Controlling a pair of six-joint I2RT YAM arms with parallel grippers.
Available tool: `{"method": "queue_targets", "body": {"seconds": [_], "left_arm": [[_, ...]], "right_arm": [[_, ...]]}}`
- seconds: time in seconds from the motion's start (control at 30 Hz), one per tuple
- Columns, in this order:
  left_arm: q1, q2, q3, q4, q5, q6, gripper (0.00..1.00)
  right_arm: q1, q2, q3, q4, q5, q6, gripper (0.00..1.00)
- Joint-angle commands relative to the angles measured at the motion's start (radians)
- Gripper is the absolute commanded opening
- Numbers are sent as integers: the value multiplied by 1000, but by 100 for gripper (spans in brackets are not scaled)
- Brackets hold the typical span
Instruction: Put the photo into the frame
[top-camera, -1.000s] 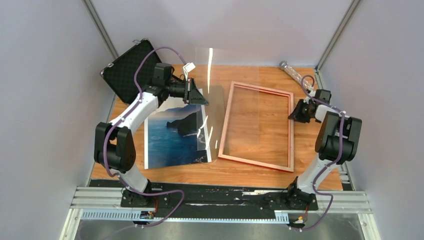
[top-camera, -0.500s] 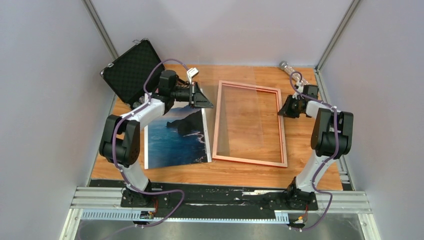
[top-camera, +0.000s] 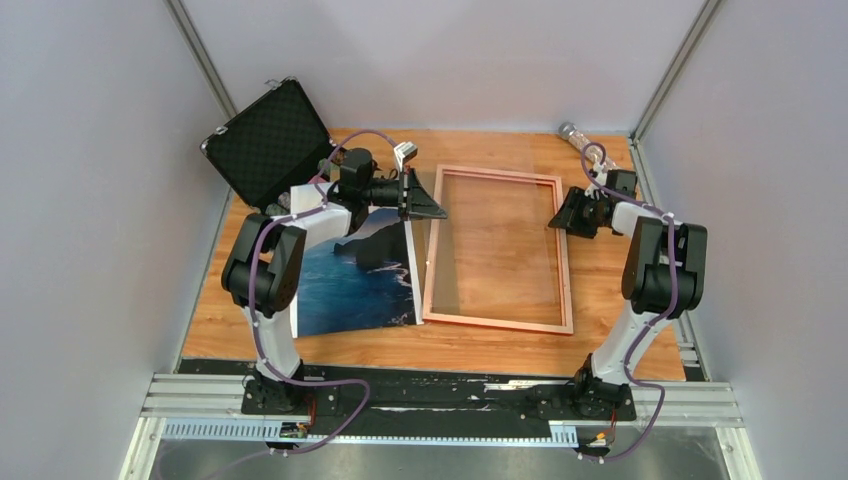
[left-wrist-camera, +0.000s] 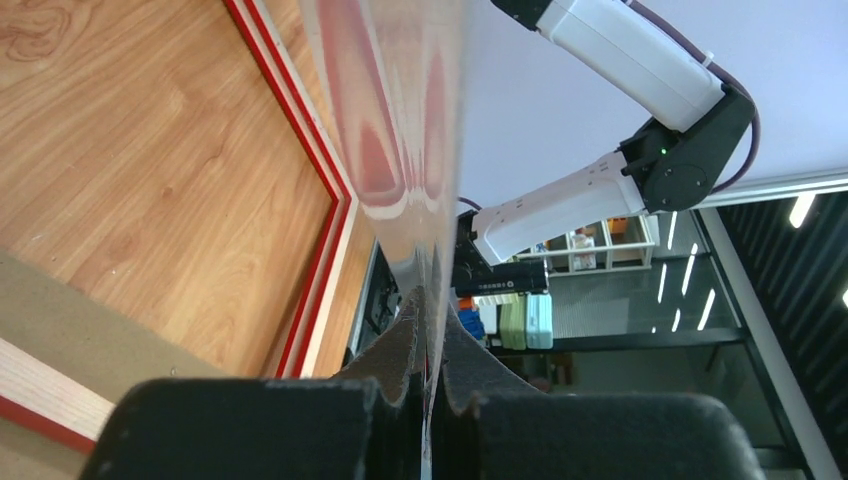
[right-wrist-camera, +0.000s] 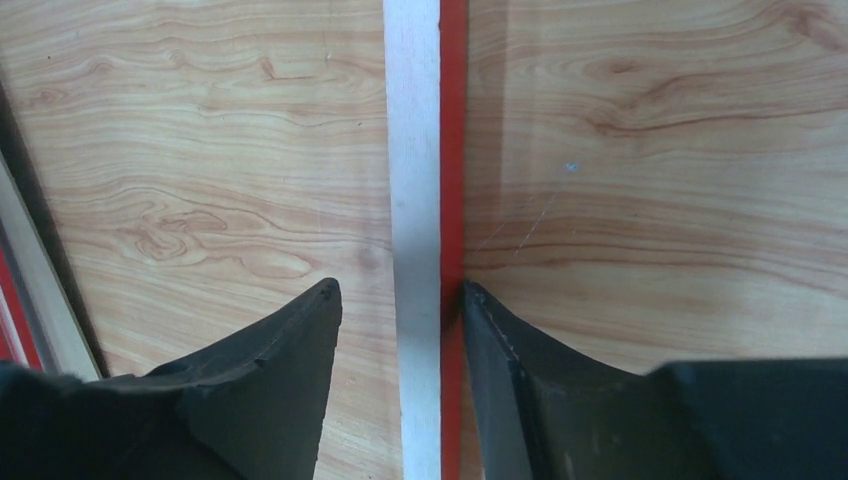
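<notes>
- L gripper (left-wrist-camera: 428, 340) clamped tight on clear pane (left-wrist-camera: 410, 120), seen edge-on; from above pane's outline barely shows, over most of frame (top-camera: 567, 262)
- R gripper (right-wrist-camera: 399, 288) part open, astride frame's right rail nr far corner; one finger touching, other apart
- photo (top-camera: 350, 285) face up, just left of frame; far part hidden under my L arm

The top camera hangs high behind my bases and looks down on the whole table (top-camera: 500, 345), with both arms in view. My left wrist camera looks close past my left gripper (left-wrist-camera: 430, 320), edge-on along the clear sheet (left-wrist-camera: 400, 100), over the frame (left-wrist-camera: 318, 300) towards my right arm (left-wrist-camera: 620, 50). My right wrist camera faces straight down, very near, past my right gripper (right-wrist-camera: 400, 290) onto one frame rail. All three views share the frame.
</notes>
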Motion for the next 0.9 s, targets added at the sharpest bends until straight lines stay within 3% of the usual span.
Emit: {"method": "queue_targets", "body": {"seconds": [0.0, 0.4, 0.63, 0.87], "left_arm": [[-3, 22, 31, 148, 11, -68, 0], [-22, 136, 40, 401, 12, -247, 0], [-39, 175, 65, 373, 11, -219, 0], [-56, 188, 110, 210, 27, -79, 0]], "right_arm": [[0, -65, -20, 8, 4, -2, 53], [-139, -224, -70, -31, -33, -23, 63], [-213, -284, -111, -36, -62, -49, 63], [-236, -298, -126, -36, -70, -64, 61]]}}
